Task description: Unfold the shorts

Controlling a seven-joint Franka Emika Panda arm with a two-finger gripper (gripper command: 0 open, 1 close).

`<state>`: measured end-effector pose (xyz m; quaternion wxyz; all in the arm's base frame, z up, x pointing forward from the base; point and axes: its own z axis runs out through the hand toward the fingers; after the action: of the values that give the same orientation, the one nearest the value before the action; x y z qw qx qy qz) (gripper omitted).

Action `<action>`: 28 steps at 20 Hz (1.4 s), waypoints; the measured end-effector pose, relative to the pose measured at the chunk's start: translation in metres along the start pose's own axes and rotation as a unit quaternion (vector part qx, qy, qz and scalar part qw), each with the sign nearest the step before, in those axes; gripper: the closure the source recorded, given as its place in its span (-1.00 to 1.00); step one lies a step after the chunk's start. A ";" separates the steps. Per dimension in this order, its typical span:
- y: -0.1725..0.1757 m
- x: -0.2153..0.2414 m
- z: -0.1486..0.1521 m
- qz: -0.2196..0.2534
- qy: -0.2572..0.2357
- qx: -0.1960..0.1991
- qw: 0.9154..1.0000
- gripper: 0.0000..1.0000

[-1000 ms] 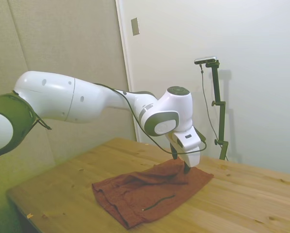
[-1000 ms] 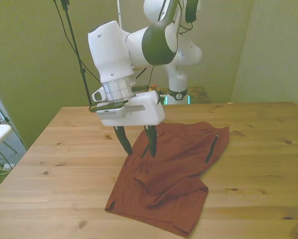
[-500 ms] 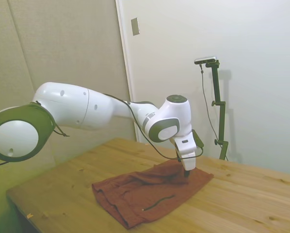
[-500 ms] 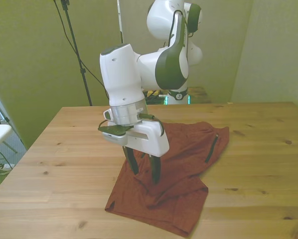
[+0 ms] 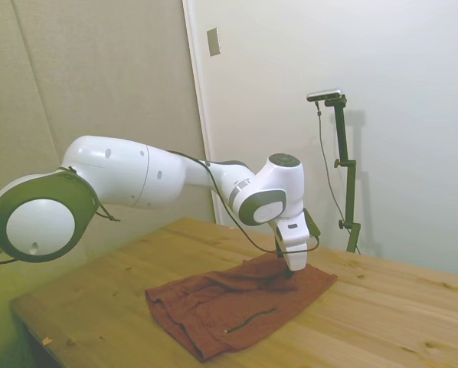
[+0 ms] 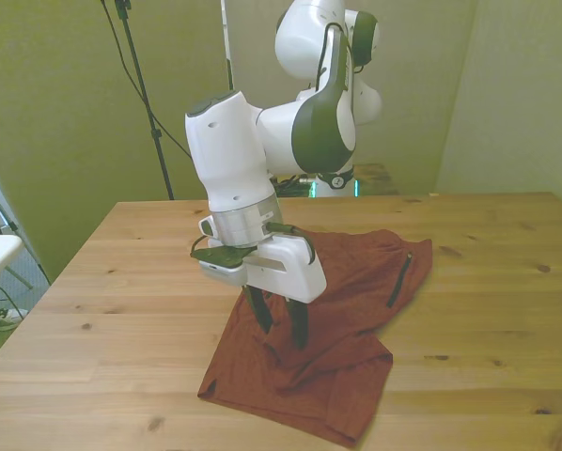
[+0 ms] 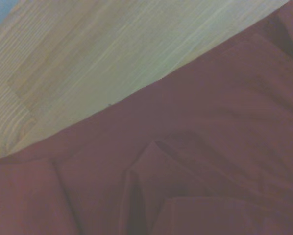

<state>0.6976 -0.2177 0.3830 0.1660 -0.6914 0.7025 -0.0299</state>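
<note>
While the white arm (image 6: 262, 150) reaches down over the wooden tabletop (image 6: 93, 310), the claw (image 6: 281, 334) stands with its two dark fingers (image 6: 299, 325) apart, tips down on the shorts (image 6: 328, 310). The gap between the fingers is narrow but plain in the front view; folded cloth lies under and between them. No cloth is pinched.

Shorts: rust-red, soft, lying crumpled on the tabletop near its middle. In the front view they spread from a near corner at the front view's left (image 6: 210, 390) back toward the front view's right, where the dark pocket slit (image 6: 395, 279) runs along the upper layer. A loose fold is bunched just by the fingertips. Darker edging shows along the near hem.

Side view: the claw (image 5: 290, 266) comes down at the far side of the shorts (image 5: 237, 303), the white claw body tilted a little. The pocket slit (image 5: 250, 318) shows here as a thin dark line on the near part of the cloth. Garment edges rest flat on the wood, with a ridge of fold running across the middle.

Wrist view, blurred: shorts (image 7: 200, 161) fill most of the frame, with several overlapping creases; bare tabletop (image 7: 87, 63) lies beyond one straight edge of the cloth.
</note>
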 end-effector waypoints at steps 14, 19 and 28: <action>0.001 -0.001 0.006 0.000 -0.003 -0.005 1.000 1.00; -0.005 -0.014 -0.003 -0.014 -0.007 0.006 1.000 1.00; -0.043 -0.128 -0.014 -0.091 -0.048 0.048 0.994 1.00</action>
<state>0.7332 -0.0965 0.4322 0.2290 -0.7442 0.6258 -0.0451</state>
